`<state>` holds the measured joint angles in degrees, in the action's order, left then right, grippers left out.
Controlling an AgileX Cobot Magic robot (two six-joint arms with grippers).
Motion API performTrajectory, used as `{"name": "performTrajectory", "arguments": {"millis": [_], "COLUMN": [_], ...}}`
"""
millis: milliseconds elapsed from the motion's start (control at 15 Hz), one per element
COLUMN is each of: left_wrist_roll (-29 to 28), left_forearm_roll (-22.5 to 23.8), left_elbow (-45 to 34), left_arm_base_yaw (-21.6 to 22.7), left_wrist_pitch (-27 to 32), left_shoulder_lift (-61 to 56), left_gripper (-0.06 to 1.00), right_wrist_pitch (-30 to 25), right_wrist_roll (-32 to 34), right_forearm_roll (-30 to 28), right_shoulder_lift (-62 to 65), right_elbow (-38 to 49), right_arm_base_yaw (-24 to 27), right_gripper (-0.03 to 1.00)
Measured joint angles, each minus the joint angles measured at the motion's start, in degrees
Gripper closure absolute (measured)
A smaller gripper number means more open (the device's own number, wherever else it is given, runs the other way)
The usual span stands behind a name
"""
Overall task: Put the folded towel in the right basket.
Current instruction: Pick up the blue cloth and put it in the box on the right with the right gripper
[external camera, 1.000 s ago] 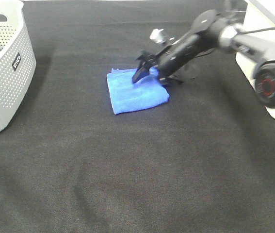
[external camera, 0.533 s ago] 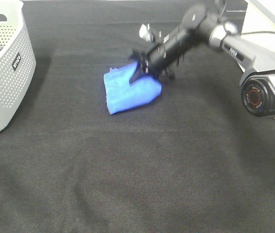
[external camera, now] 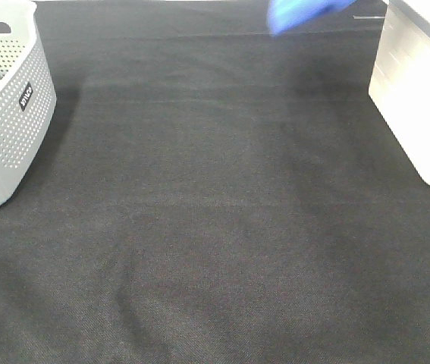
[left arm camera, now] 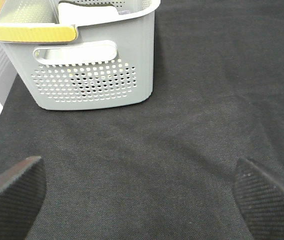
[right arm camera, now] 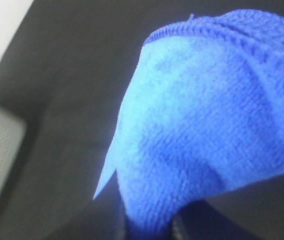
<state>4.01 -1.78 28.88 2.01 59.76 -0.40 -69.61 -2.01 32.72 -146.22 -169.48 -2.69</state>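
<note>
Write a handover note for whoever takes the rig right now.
Left gripper: open, empty, by the left basket.
Right gripper: shut on the blue towel, fingers mostly hidden behind it.
Towel is airborne at the far edge of the high view, short of the right basket.
Done: pick-up. Left: carry over the right basket, release.

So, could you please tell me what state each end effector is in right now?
Left end effector: open, empty.
Right end effector: closed on the blue towel, held off the table.
</note>
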Motion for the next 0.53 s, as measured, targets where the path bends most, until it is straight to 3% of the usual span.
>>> {"name": "performTrajectory", "arguments": {"millis": [133,533], "left_wrist_roll": [0.0,0.0], "left_forearm_roll": [0.0,0.2], "left_elbow": [0.0,0.0], "left_arm_base_yaw": [0.0,0.0], "left_wrist_pitch": [0.0,0.0], "left_shoulder_lift": [0.0,0.0], "left_gripper": [0.01,0.01], "right_wrist_pitch": [-0.1,-0.2], "right_wrist_roll": [0.0,-1.0], "right_forearm_roll": [-4.8,-11.0], "right_shoulder_lift": [5.2,8.1], "right_elbow": [0.0,2.0], "right_arm_base_yaw": [5.8,17.8], "right_gripper": [0.83,0.83]}}
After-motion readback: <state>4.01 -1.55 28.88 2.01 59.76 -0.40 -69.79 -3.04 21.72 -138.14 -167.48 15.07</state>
